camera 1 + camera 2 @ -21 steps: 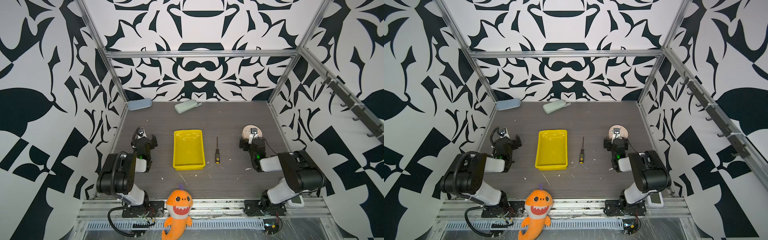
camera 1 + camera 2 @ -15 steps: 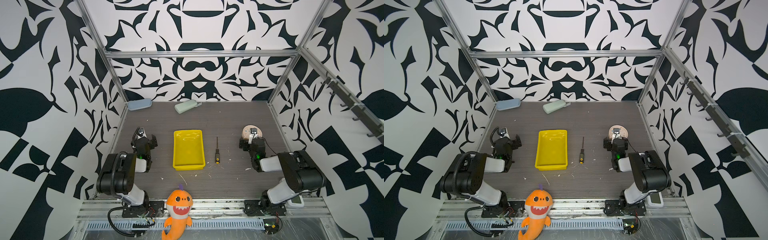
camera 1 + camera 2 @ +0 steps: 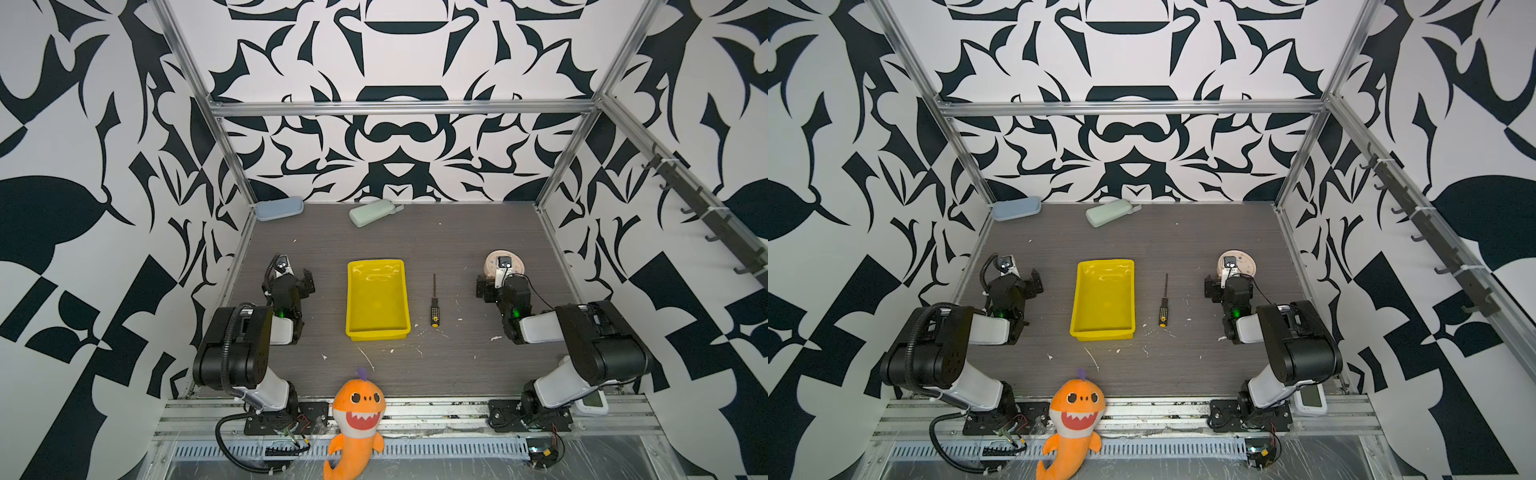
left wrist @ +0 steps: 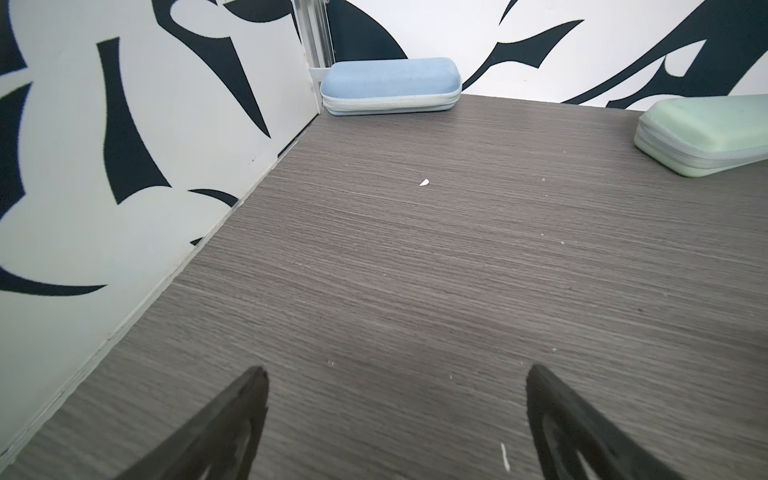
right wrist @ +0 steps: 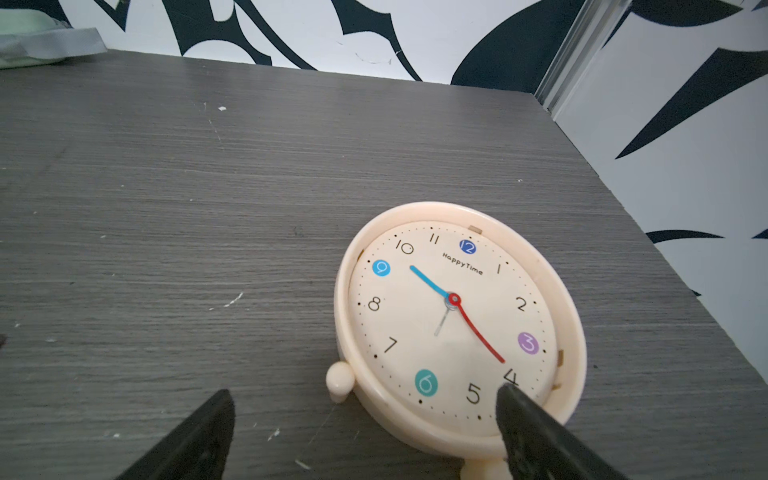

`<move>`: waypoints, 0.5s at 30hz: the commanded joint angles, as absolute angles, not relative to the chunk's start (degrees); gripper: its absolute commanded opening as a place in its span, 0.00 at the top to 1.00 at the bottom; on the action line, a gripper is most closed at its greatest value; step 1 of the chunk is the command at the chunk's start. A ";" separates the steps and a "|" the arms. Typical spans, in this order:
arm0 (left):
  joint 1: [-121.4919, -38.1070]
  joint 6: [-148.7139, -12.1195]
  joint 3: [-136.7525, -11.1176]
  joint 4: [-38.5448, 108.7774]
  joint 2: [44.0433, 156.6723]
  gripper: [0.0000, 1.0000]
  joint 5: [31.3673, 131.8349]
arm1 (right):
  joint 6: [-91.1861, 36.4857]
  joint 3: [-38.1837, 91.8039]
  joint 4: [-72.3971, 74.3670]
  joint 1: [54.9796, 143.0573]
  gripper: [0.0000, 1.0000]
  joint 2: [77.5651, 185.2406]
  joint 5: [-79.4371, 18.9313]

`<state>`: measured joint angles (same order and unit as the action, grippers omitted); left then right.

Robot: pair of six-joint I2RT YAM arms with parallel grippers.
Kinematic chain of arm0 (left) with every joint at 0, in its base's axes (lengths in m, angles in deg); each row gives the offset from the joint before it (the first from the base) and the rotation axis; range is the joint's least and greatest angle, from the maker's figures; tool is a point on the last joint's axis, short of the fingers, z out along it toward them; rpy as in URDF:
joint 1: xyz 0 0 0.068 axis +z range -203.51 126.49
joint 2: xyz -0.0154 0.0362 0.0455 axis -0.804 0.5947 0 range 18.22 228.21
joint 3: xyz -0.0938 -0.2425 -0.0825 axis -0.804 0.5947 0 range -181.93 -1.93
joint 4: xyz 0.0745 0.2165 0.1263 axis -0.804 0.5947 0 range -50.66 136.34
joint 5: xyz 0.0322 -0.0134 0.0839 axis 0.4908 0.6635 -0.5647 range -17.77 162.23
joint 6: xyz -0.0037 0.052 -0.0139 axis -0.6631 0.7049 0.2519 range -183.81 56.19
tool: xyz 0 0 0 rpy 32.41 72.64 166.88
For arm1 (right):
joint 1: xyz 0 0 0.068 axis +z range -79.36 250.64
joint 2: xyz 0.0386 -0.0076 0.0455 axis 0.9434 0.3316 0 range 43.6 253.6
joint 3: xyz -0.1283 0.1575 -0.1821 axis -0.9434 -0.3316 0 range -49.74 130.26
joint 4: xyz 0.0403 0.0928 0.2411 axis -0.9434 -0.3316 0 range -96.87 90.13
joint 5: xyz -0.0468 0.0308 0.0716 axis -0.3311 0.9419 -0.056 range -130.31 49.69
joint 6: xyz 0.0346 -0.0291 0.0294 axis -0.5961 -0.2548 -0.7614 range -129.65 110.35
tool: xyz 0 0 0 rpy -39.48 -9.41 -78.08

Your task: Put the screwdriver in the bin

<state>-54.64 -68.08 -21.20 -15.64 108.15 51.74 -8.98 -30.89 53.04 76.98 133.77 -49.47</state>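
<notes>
1 screwdriver [image 3: 434, 301]. 1 yellow bin [image 3: 376, 263]. 2 zip cases along far edge of desk [image 3: 457, 232]: pale blue case [image 3: 278, 208] in far left corner, pale green case [image 3: 371, 212] mid-edge. 1 alarm clock [image 5: 453, 316]. 1 orange plush shark [image 3: 358, 411]. 2 robot arms: left arm [image 3: 232, 353], right arm [image 3: 598, 345].

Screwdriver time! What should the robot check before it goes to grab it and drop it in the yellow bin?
1. Is the screwdriver free to grab? It lies flat, right of the bin, not touching it: ok.
2. Is there room in the bin? It is empty: ok.
3. Is the right gripper ready? Jaws open, holding nothing: ok.
4. Is the right gripper over the screwdriver? It sits by the clock, off to the side: not ok.
5. Is the left gripper out of the way? It is open, on the bin's far side: ok.
6. Which way does the screwdriver's tip point? Away from the robot, handle nearer: ok.
</notes>
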 commanded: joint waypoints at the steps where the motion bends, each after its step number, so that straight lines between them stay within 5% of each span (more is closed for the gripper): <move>1: -54.39 -68.55 -22.07 -16.30 107.74 0.01 51.92 | -8.19 -30.21 54.03 76.87 0.00 132.80 -48.94; 15: -54.30 -68.51 -22.15 -16.11 107.73 0.01 52.20 | -8.68 -29.27 52.71 76.46 0.00 132.83 -48.84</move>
